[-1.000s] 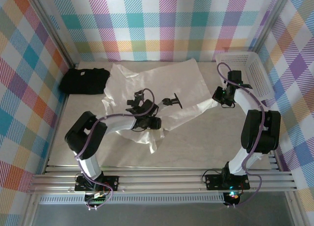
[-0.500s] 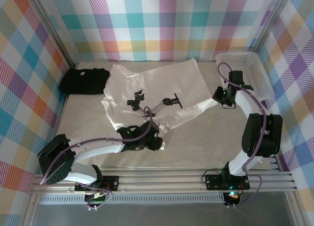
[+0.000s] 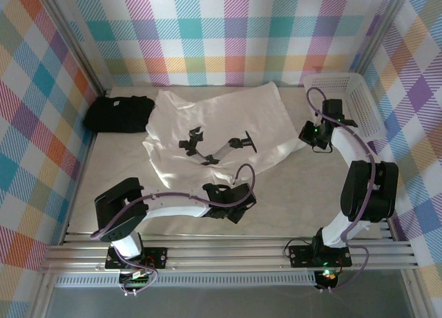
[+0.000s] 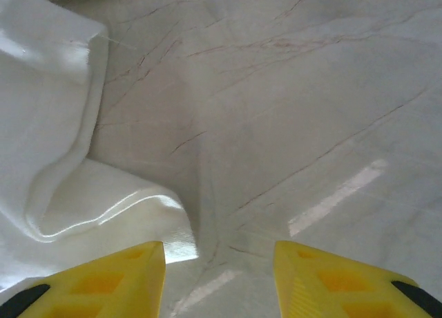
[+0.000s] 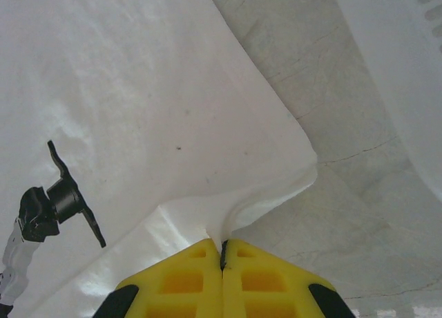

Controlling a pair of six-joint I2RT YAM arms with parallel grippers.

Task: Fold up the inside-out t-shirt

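Sitting on t-shirt [image 3: 231, 110], metal mount [image 3: 219, 149], basket [image 3: 360, 114] nearby

Left tool [image 4: 219, 254] parted, right tool [image 5: 222, 247] clamped.

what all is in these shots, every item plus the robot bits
white shirt: one, white, spread over the table's middle and back
black shirt: one, black, bunched at the back left
basket: one, white, back right corner
mount: one, black and silver, lying on the white shirt
table: one, pale marbled, under everything
walls: three, pastel plaid, left, back and right
rails: a set, silver, along the near edge
left arm: one, white and black, stretched low across the near table
right arm: one, white and black, reaching back beside the basket
left gripper: one, yellow fingers, open over bare table by the shirt's edge
right gripper: one, yellow fingers, shut on the white shirt's right edge
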